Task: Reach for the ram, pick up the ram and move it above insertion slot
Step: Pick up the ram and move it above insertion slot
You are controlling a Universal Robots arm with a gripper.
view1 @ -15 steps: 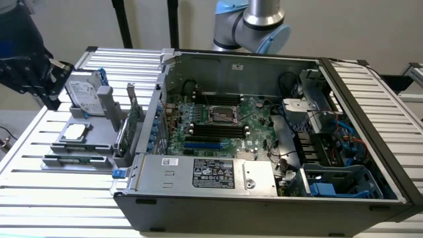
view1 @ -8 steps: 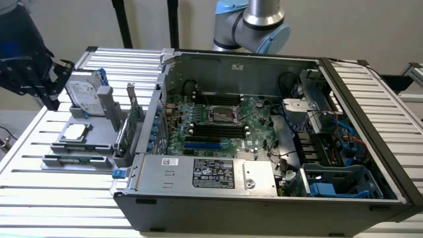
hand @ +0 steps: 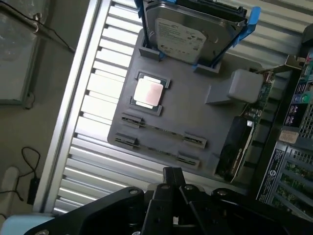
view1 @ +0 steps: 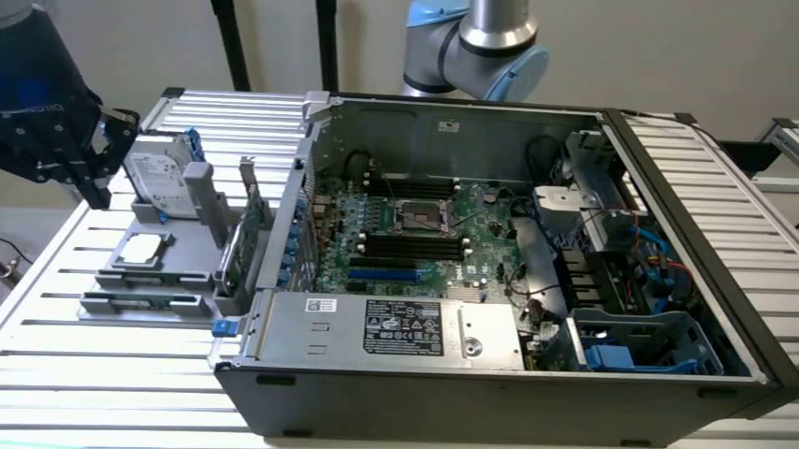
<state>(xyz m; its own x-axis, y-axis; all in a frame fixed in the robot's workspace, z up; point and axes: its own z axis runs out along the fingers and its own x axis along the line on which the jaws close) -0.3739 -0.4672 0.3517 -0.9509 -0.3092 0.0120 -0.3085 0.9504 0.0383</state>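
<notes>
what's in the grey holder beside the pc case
Upright hard drive, flat processor chip, the ram in its slot and an expansion card. The holder hides the lower edges of ram and card.

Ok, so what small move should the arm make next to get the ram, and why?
Probably lower the gripper toward the ram. Its fingers are shut and empty, high above the ram, while the hard drive stands in its holder at the other end of the gray tray.

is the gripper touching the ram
Apart. The exterior view shows the gripper high above the ram in the gray holder.
</notes>
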